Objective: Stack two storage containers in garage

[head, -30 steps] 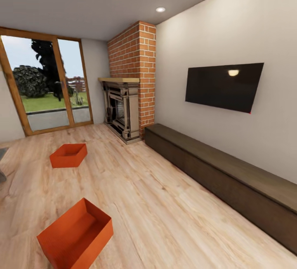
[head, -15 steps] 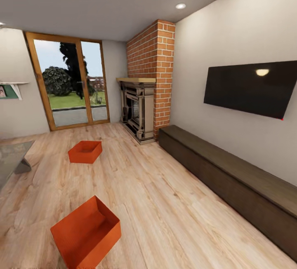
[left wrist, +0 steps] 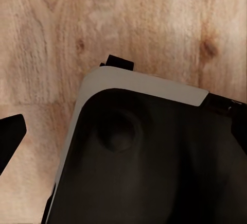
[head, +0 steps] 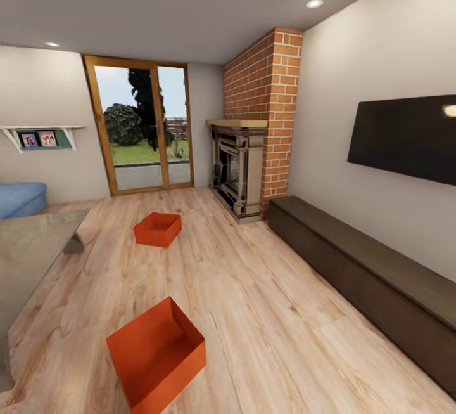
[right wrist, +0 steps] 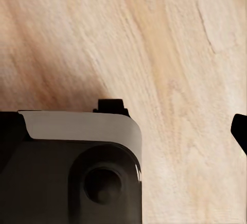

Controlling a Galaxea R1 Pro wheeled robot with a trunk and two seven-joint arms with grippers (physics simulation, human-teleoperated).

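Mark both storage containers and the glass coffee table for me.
near storage container (head: 166, 344): head view, inner floor of the bin.
far storage container (head: 158, 227): head view, inside of the bin.
glass coffee table (head: 31, 255): head view, bare glass top.

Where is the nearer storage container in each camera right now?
Head view: nearer storage container sits lower left on the floor, with the second container beyond it, towards the glass doors.
Left wrist view: wood planks beyond a dark robot housing.
Right wrist view: wood planks beyond the same kind of housing.
Shared landmark: the light wood-plank floor.
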